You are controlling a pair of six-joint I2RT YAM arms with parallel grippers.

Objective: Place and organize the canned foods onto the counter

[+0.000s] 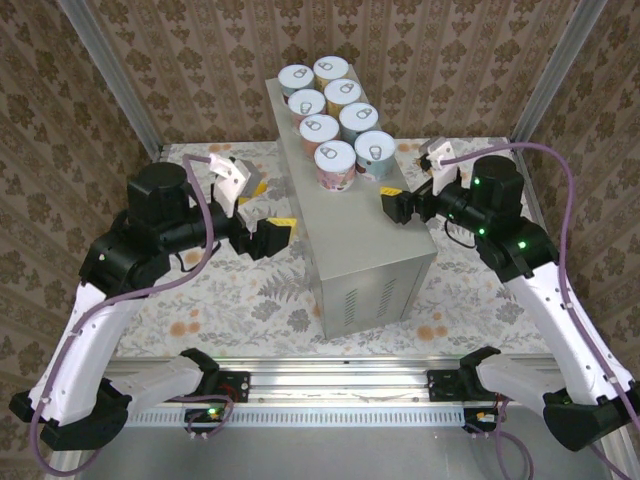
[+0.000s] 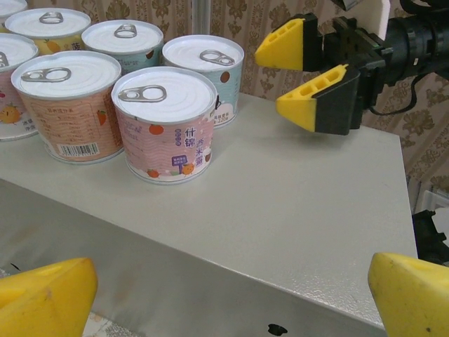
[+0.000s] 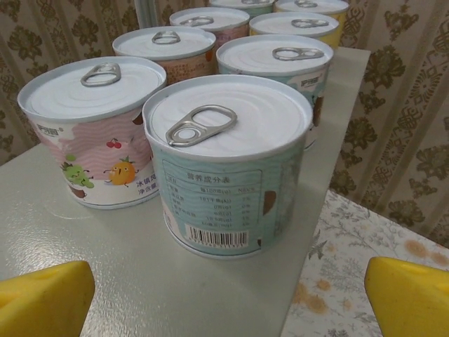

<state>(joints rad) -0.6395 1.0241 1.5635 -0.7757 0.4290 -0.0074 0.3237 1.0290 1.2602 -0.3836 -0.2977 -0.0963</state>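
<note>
All 8 cans (image 1: 335, 160) sit in 2 rows at the tabletop's (image 1: 370, 240) far end. Right hand (image 2: 280, 76), by the near blue can (image 3: 228, 161), and left hand (image 1: 272, 235) both gape empty. I'd back right straight out, nudging nothing.

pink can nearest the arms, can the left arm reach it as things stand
Probably yes: the left end effector is open, facing the pink can across bare box top; the right end effector sits off to one side.
</note>
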